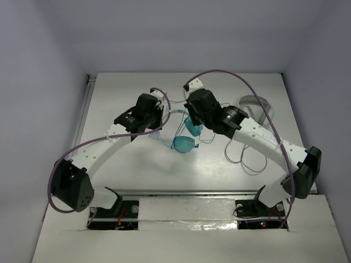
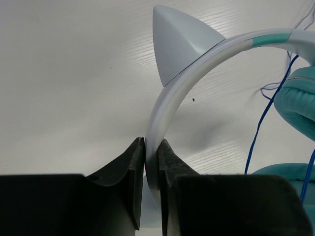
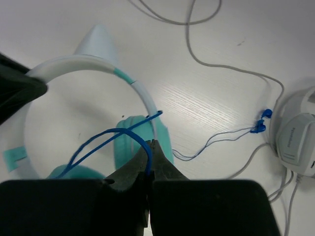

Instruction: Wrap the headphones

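Observation:
The headphones have teal ear cups, a white headband with a pointed ear, and a thin blue cable. They are held up above mid-table between the two arms. My left gripper is shut on the white headband. My right gripper is shut on the blue cable, which loops up from its jaws over the ear cups. The cable's far end trails right to a blue plug.
Grey-white headphones with a pale cable lie at the right, near the blue plug. In the top view they lie at the back right, their cable curling toward the front. White walls enclose the table.

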{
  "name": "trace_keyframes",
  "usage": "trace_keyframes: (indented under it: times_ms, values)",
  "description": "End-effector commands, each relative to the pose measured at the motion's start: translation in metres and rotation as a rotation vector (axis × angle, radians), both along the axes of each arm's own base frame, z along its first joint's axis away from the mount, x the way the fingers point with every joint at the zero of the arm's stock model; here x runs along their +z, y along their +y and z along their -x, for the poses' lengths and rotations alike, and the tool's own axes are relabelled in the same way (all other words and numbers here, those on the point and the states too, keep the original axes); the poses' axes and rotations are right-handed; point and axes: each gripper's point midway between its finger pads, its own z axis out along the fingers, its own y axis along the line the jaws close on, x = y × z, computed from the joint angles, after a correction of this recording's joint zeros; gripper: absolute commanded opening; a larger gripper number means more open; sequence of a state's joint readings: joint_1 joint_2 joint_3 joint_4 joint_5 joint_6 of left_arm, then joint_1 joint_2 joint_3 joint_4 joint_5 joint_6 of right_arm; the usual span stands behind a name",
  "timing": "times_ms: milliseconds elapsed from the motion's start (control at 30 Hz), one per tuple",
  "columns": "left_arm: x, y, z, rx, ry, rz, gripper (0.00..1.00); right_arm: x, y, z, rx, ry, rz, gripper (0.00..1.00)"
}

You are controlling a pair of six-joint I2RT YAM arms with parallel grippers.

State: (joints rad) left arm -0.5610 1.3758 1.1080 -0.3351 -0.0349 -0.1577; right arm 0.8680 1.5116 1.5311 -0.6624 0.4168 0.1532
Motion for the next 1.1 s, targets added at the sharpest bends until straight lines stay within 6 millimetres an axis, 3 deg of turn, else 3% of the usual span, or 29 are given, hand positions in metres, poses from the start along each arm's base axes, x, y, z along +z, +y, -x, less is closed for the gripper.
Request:
trace_keyframes:
  times_ms: [0,267,400,500,700,733,767,833,867,967,1000,1033,1067]
  values:
    - [0.057,-0.013,0.001,-0.095,-0.138,0.099,0.00,0.005,-0.012,-0.023,-0.111,-0.100,0.026,0.00]
    - [0.065,-0.024,0.013,-0.165,-0.125,0.173,0.00,0.013,-0.045,-0.044,-0.253,-0.165,-0.009,0.05]
    - [0.067,-0.028,0.019,-0.198,-0.122,0.197,0.00,0.011,-0.059,-0.050,-0.290,-0.166,-0.022,0.13]
    - [0.072,-0.032,0.023,-0.229,-0.126,0.233,0.00,0.004,-0.057,-0.054,-0.259,-0.129,-0.075,0.17]
    - [0.094,-0.030,0.025,-0.256,-0.154,0.322,0.00,-0.003,-0.037,-0.050,-0.116,-0.057,-0.288,0.15]
    - [0.102,-0.032,0.027,-0.269,-0.166,0.336,0.00,0.001,-0.041,-0.057,-0.117,-0.071,-0.333,0.15]
    - [0.108,-0.030,0.025,-0.265,-0.175,0.352,0.00,-0.007,-0.035,-0.050,-0.063,-0.042,-0.364,0.15]
    - [0.122,-0.033,0.028,-0.295,-0.190,0.393,0.00,-0.001,-0.030,-0.050,-0.034,-0.063,-0.431,0.15]
    - [0.129,-0.031,0.026,-0.292,-0.206,0.410,0.00,-0.011,-0.022,-0.042,0.016,-0.032,-0.454,0.15]
    - [0.155,-0.028,0.028,-0.296,-0.238,0.494,0.00,0.006,-0.002,-0.026,0.151,-0.082,-0.598,0.15]
    - [0.158,-0.027,0.026,-0.294,-0.239,0.510,0.00,-0.007,-0.003,-0.022,0.165,-0.052,-0.592,0.15]
    - [0.168,-0.026,0.027,-0.295,-0.256,0.534,0.00,0.004,0.003,-0.020,0.199,-0.084,-0.641,0.15]
    - [0.177,-0.022,0.023,-0.286,-0.278,0.554,0.00,0.002,0.010,-0.013,0.254,-0.071,-0.665,0.15]
